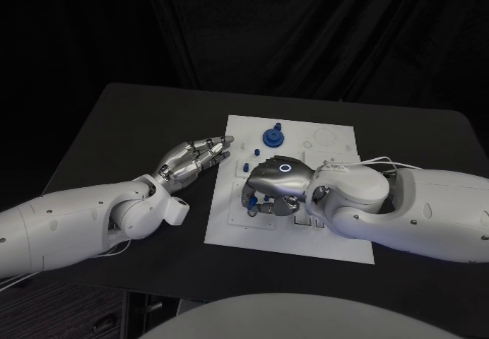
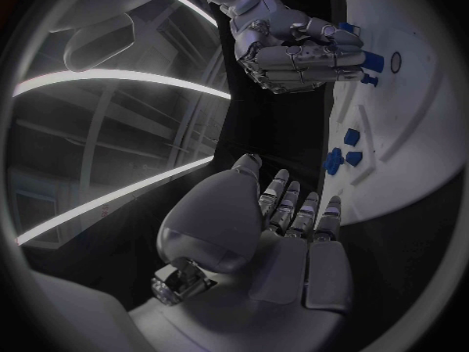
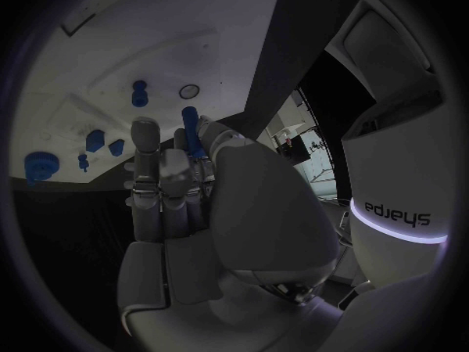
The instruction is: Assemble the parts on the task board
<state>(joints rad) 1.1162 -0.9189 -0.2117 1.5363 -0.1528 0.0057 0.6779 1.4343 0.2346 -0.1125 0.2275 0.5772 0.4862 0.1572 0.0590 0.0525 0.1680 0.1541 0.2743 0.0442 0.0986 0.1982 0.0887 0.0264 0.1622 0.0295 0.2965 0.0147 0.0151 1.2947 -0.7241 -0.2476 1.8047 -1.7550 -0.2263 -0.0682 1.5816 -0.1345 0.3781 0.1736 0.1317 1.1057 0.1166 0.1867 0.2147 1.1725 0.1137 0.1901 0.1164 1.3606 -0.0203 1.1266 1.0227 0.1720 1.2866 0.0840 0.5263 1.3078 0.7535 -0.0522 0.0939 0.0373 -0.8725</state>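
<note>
The white task board (image 1: 290,236) lies mid-table. My right hand (image 1: 273,186) is curled over its left part and pinches a slim blue peg (image 3: 191,122) between thumb and fingers; in the left wrist view that peg (image 2: 372,58) sticks out of the right hand (image 2: 293,45) close above the board (image 2: 415,133). A large round blue part (image 1: 273,135) stands at the board's far side, and small blue parts (image 1: 246,167) lie near it. My left hand (image 1: 193,159) hovers just off the board's left edge, fingers stretched out and apart, holding nothing.
More small blue parts (image 2: 344,155) sit on the board ahead of my left hand (image 2: 293,231). A round hole (image 3: 188,91) and a short blue part (image 3: 140,93) lie beyond the peg. Black table (image 1: 133,120) surrounds the board.
</note>
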